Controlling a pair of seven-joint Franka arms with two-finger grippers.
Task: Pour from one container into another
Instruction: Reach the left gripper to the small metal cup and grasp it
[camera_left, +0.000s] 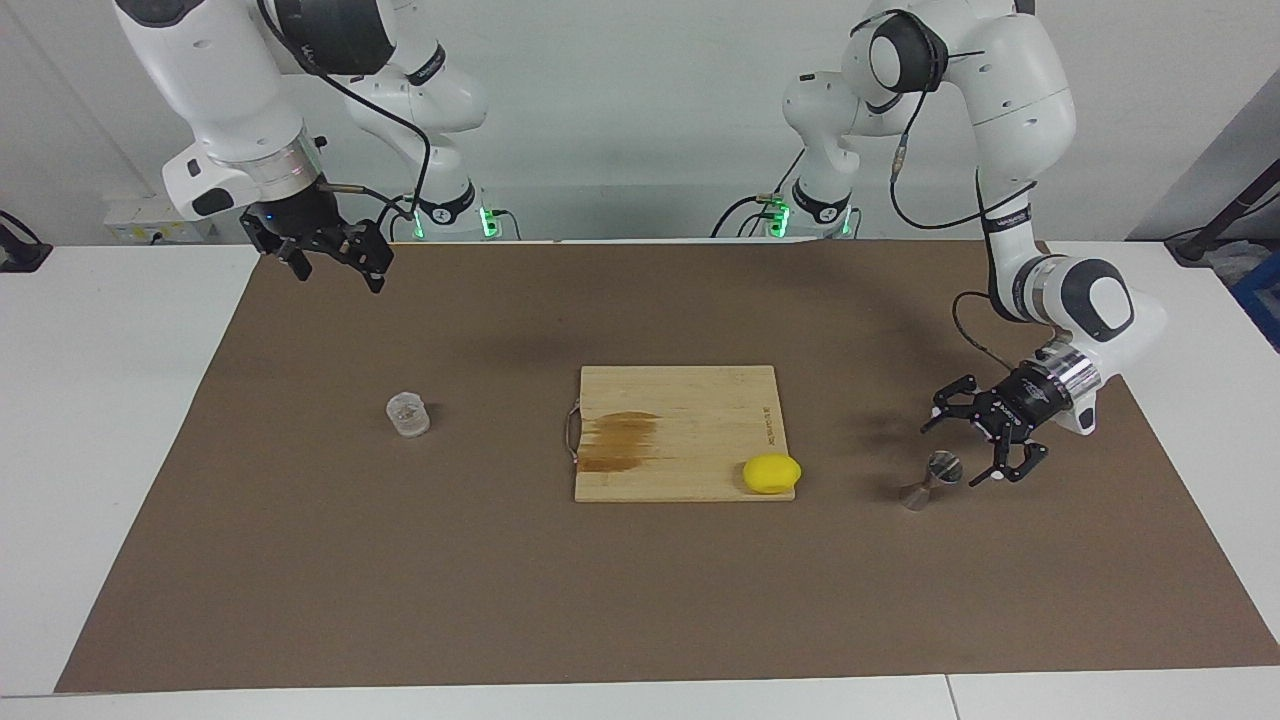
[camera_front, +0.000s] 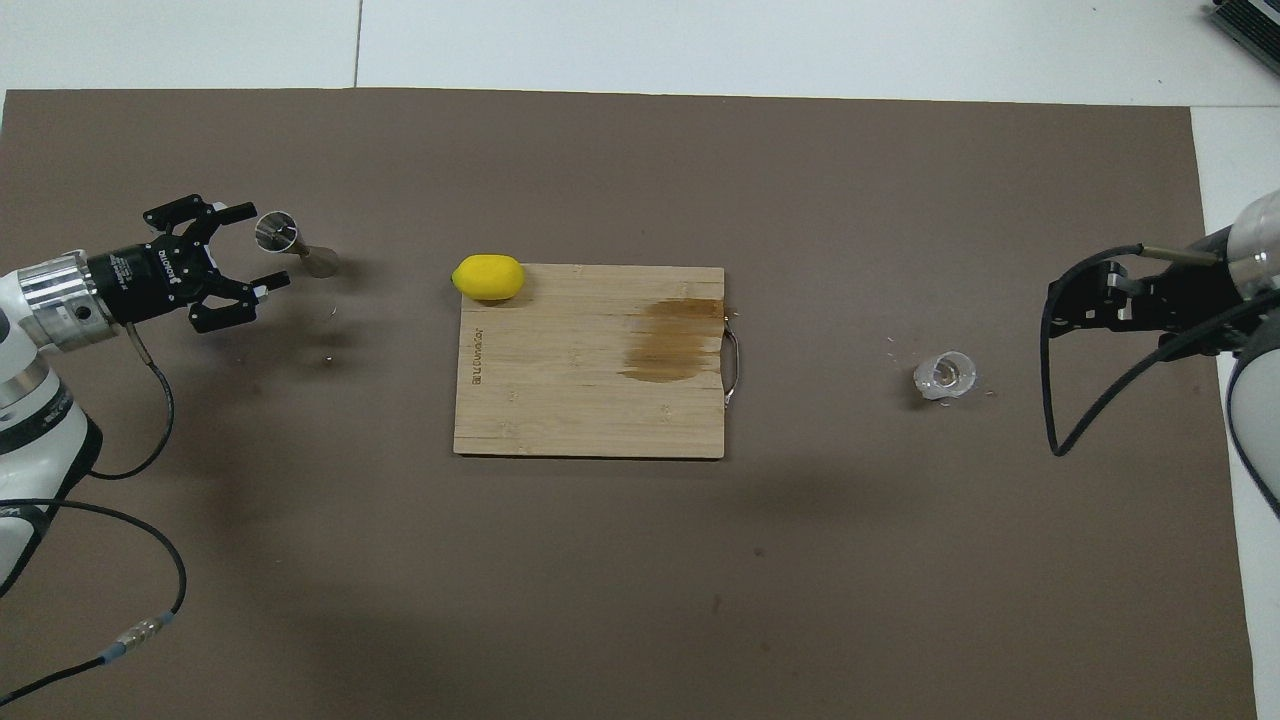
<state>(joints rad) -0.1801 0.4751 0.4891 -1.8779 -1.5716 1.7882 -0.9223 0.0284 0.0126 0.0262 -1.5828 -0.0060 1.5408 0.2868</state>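
Note:
The steel jigger (camera_left: 930, 482) stands upright on the brown mat toward the left arm's end of the table; it also shows in the overhead view (camera_front: 296, 245). My left gripper (camera_left: 951, 455) is open and low beside it, a finger on each side of the jigger's upper cone, not closed on it; it also shows in the overhead view (camera_front: 264, 246). The clear cup (camera_left: 408, 414) stands alone toward the right arm's end, also seen from overhead (camera_front: 945, 375). My right gripper (camera_left: 338, 270) is open and empty, waiting raised high above the mat; the overhead view (camera_front: 1075, 305) shows it too.
A wooden cutting board (camera_left: 690, 400) with a brown stain lies mid-table between the two containers, also in the overhead view (camera_front: 560, 400). A yellow lemon (camera_left: 771, 473) sits on its corner nearest the jigger, seen from overhead too (camera_front: 488, 277). The brown mat (camera_left: 500, 600) covers the table.

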